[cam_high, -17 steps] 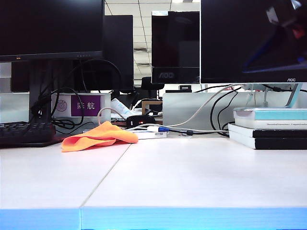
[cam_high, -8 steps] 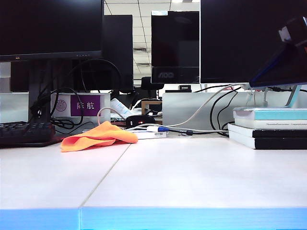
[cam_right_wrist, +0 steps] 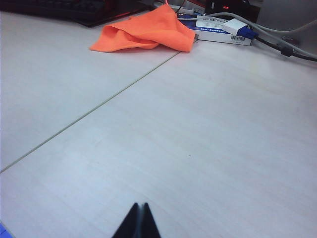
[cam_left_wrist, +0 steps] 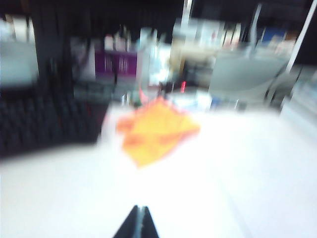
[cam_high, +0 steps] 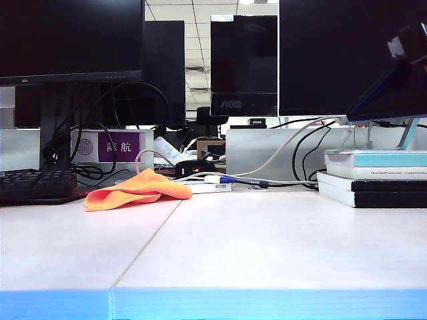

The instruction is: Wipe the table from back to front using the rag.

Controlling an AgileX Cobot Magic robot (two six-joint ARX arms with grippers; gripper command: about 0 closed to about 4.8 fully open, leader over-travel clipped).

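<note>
Nearest the exterior camera runs the light-blue front edge band of the wide white matte table [cam_high: 267,240], crossed by a thin dark seam that slants from the front edge toward the back right.

Left gripper [cam_left_wrist: 138,223]: two dark fingertips are seen pressed together, closed on nothing, above bare white tabletop. The left wrist view is heavily blurred (only broad shapes can be made out). In the exterior view this gripper is not seen.

Right gripper [cam_right_wrist: 138,222]: dark fingertips are likewise seen meeting in a point, shut and empty, over bare tabletop near the seam. In the exterior view only a dark part of the right arm [cam_high: 400,80] is seen high at the right edge, raised well above the desk.

The soft bright orange cloth rag [cam_high: 137,189] is found at the back left of the table, crumpled with a raised fold, just left of the seam and well apart from both grippers. It is also seen in the wrist views [cam_left_wrist: 156,130] [cam_right_wrist: 143,30].

Beside the rag, a black keyboard [cam_high: 37,185] is noted to the left, a white box with a barcode label [cam_right_wrist: 218,34] and grey cables [cam_high: 280,157] to the right.

Farther right, a stack of books [cam_high: 373,177] is seen lying flat. Behind everything, dark monitors [cam_high: 70,40] and a purple sign [cam_high: 119,147] are noted.
</note>
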